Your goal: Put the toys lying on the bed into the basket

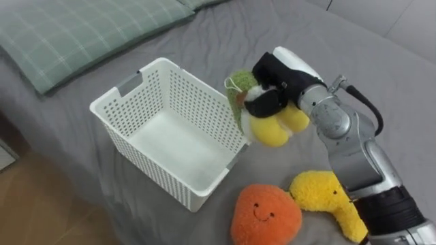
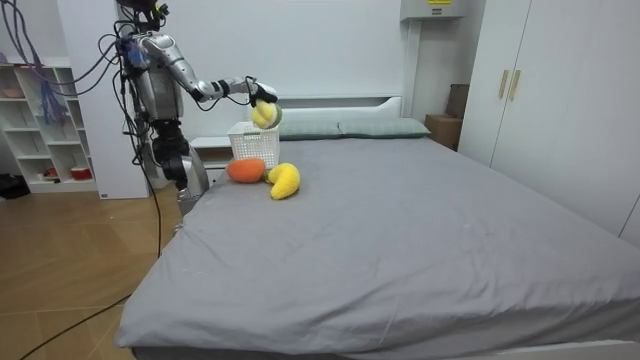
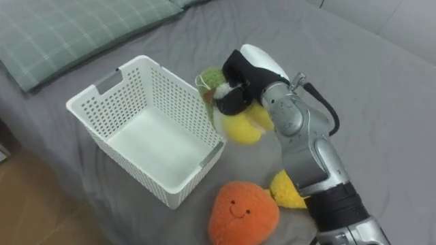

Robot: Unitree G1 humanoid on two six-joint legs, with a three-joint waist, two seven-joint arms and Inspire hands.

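My right hand (image 1: 276,85) (image 3: 238,82) is shut on a yellow and green plush toy (image 1: 272,122) (image 3: 238,126) and holds it in the air just beyond the right rim of the white plastic basket (image 1: 170,133) (image 3: 146,129). The basket stands empty on the grey bed. An orange plush with a smiling face (image 1: 266,214) (image 3: 242,214) lies on the bed in front of the basket. A yellow plush (image 1: 330,201) (image 3: 289,190) lies right beside it, partly hidden by my forearm in the right eye view. In the room view the held toy (image 2: 264,114) hangs above the basket (image 2: 252,145).
A green checked pillow (image 1: 82,30) lies at the head of the bed, behind the basket. The bed's edge and the wooden floor (image 1: 41,211) run along the left. In the room view I stand at the bedside near white shelves (image 2: 45,125); a wardrobe (image 2: 545,100) stands far right.
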